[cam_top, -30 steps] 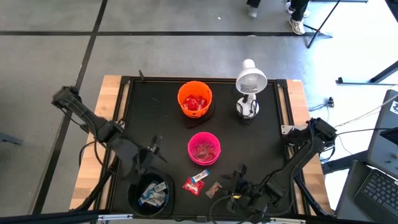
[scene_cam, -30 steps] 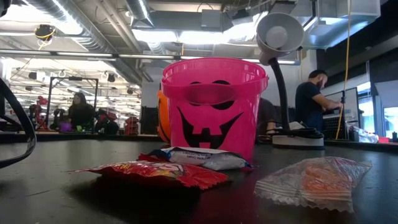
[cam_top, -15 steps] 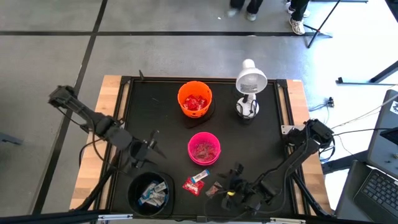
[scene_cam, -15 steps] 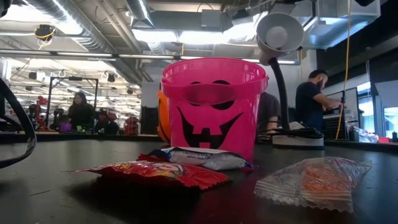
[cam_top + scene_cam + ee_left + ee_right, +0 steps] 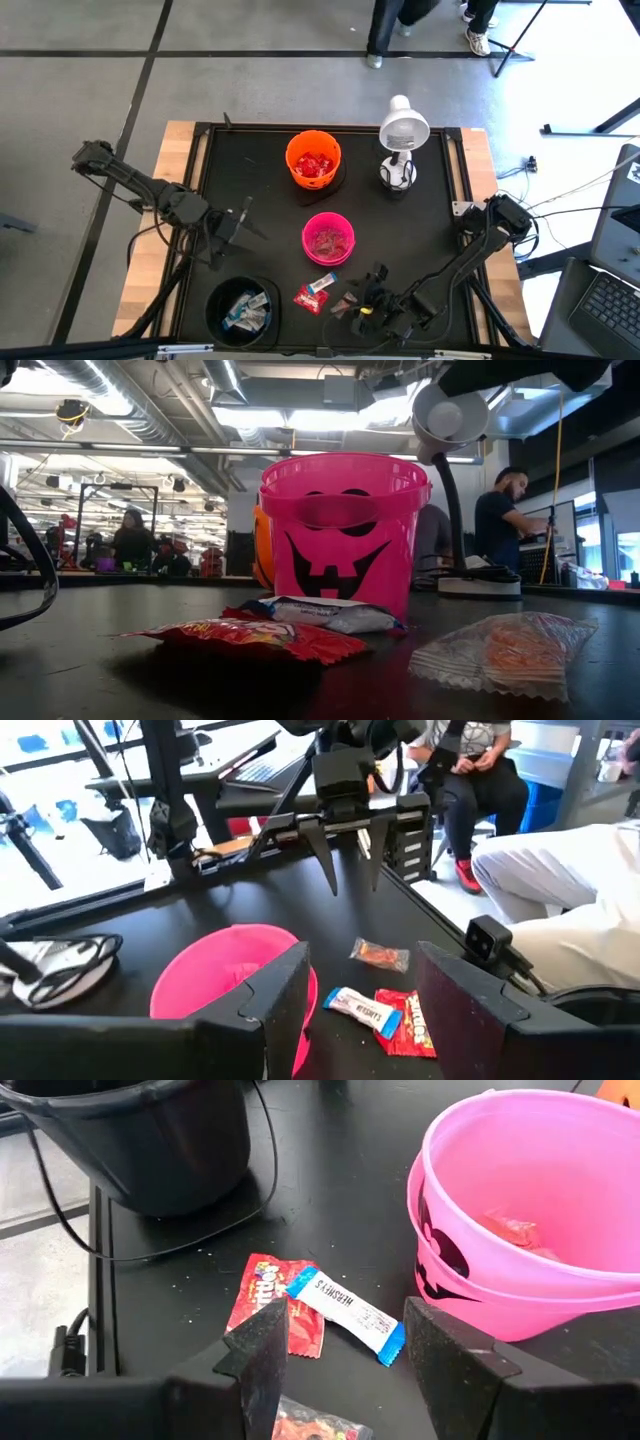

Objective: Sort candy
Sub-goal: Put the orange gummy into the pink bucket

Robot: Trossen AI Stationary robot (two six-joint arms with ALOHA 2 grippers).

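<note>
Bowls from above: the orange bowl (image 5: 313, 160) holds red candy, the pink bowl (image 5: 328, 238) pinkish ones, the black bowl (image 5: 241, 309) blue-and-white ones. Low view: three loose candies lie before the pink bowl. Left gripper (image 5: 362, 1010) is open and empty. Right gripper (image 5: 340, 1370) is open and empty above a white bar (image 5: 346, 1315) reading "HERSHEY'S".

Both arms are dark, nearly black, built of slim tube-like links joined by bulkier, boxy joint housings. Black cables loop loosely beside each arm from base to wrist. The left gripper (image 5: 243, 224) carries two thin, pointed dark fingers. The right gripper (image 5: 362, 291) shows a small yellow marking at its wrist, at about 6 o'clock from its fingers. Seen close, the fingers (image 5: 262, 1342) are matte black, blocky and angular.
</note>
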